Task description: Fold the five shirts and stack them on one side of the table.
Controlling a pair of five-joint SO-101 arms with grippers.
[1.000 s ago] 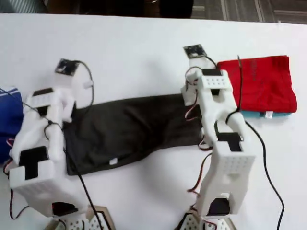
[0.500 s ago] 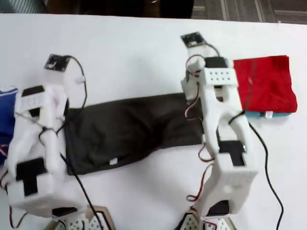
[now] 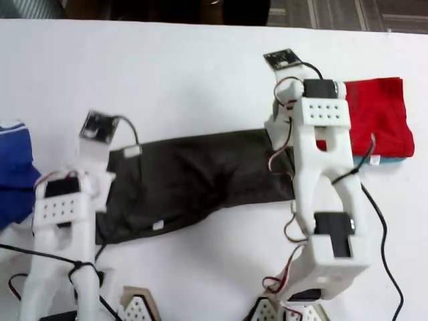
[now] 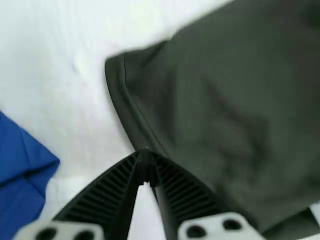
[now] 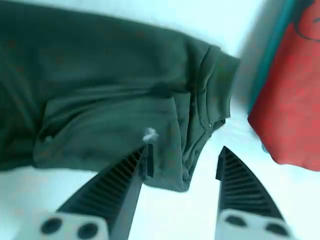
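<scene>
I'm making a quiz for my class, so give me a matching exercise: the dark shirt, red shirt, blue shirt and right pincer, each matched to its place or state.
Things:
1 dark shirt
2 red shirt
3 blue shirt
4 right pincer

Places or states:
A folded, on a teal shirt
B open
C lying long across the middle of the table
D at the table's left edge

Pairs: 1-C; 2-A; 3-D; 4-B

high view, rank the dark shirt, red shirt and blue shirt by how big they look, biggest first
1. dark shirt, spread across the middle.
2. red shirt, folded, partly behind the right arm.
3. blue shirt, cut off by the picture's edge, so its full size is unsure.
</scene>
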